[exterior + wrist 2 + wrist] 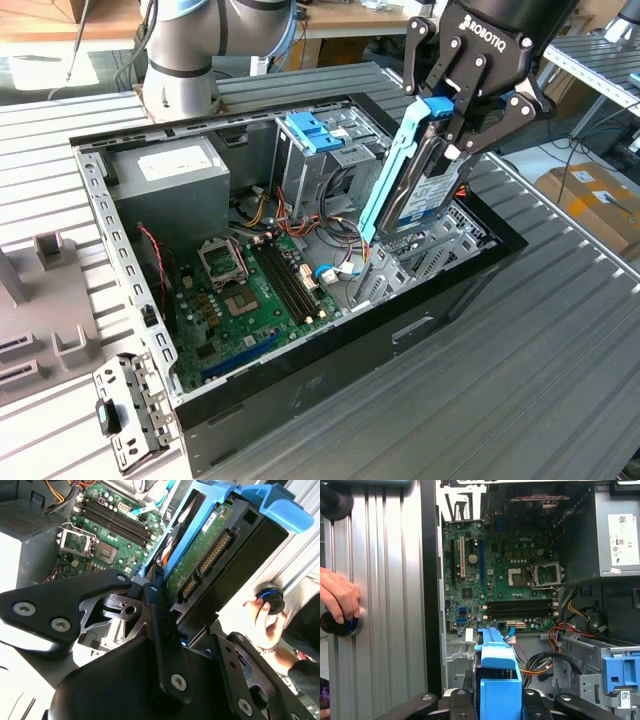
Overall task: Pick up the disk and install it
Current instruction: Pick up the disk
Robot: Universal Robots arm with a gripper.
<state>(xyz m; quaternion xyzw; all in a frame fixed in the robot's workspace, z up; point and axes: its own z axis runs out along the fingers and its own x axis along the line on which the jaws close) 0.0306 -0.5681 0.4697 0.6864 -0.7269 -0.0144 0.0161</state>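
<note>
The end effector is clamped on the top end of the disk, its fingers pressing from both sides. The disk stands nearly on end, tilted, with its blue side rail facing the exterior view's left. In the second wrist view the green circuit side of the disk shows. Its lower end reaches the metal drive bay inside the open computer case; whether it touches there I cannot tell. Deeper in the case lies the green motherboard, with a blue tray on the cage behind the disk and 1 grey power supply in the far corner. Outside the case, a hand rests on a black knob on the ribbed counter.
</note>
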